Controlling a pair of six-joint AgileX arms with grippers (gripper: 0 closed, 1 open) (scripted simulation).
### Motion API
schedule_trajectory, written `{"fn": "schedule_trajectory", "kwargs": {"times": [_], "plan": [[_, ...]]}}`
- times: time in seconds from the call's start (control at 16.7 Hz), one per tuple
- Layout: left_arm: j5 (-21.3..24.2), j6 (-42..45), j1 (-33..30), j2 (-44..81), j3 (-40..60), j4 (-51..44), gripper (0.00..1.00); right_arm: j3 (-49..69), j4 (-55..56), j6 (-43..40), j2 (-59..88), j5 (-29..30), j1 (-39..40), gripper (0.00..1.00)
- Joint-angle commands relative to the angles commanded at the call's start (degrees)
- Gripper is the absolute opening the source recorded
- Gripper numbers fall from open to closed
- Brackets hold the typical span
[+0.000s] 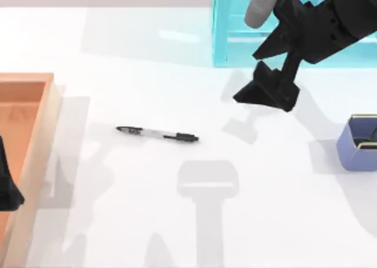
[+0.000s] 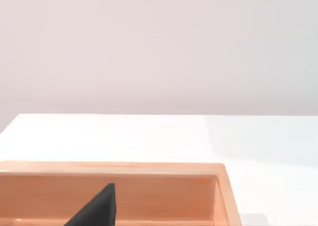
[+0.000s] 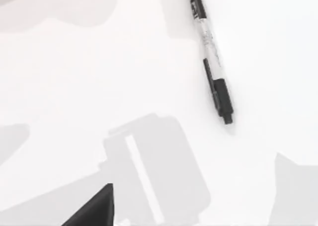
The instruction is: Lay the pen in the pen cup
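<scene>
So the pen (image 1: 156,134) is lying flat on the white table (image 1: 277,221), roughly in the middle, long axis running left-right, nothing touching it. The pen cup (image 1: 356,143) sits way over at the right edge, well apart from the pen, open side up, so it's ready to take a drop-in.

My right gripper (image 1: 266,86) is up in the air on the far side of the table, in front of the cyan shelf unit (image 1: 221,32), to the right of the pen and beyond it. Fingers look spread with nothing between them, which makes sense since I haven't gone down for the grab yet. My right wrist camera is looking down at the pen (image 3: 210,57), so I'd say I'm lining up the approach.

I'm guessing the right arm gets this job because the cup is on its side. The pen is slim and lies low, so I'll probably want to pinch across the barrel.

My left gripper (image 1: 8,188) is parked over the wooden tray (image 1: 41,103) at the left edge; can't tell what its fingers are doing.
</scene>
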Motion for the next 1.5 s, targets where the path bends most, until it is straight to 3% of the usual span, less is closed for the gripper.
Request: {"fn": "schedule_trajectory", "kwargs": {"times": [0.42,0.78,1.02,1.5], "plan": [[0.0,0.0,0.0,0.0,0.0,0.0,1.0,36.98,-20.04,-7.92,35.74,-7.9,2.63,1.0],[0.0,0.0,0.0,0.0,0.0,0.0,1.0,59.97,-31.2,-9.93,55.48,-11.78,1.55,1.0],[0.0,0.0,0.0,0.0,0.0,0.0,1.0,68.18,-34.42,-10.22,60.68,-12.96,0.76,1.0],[0.0,0.0,0.0,0.0,0.0,0.0,1.0,69.69,-34.73,-9.67,61.48,-13.05,1.29,1.0]]}}
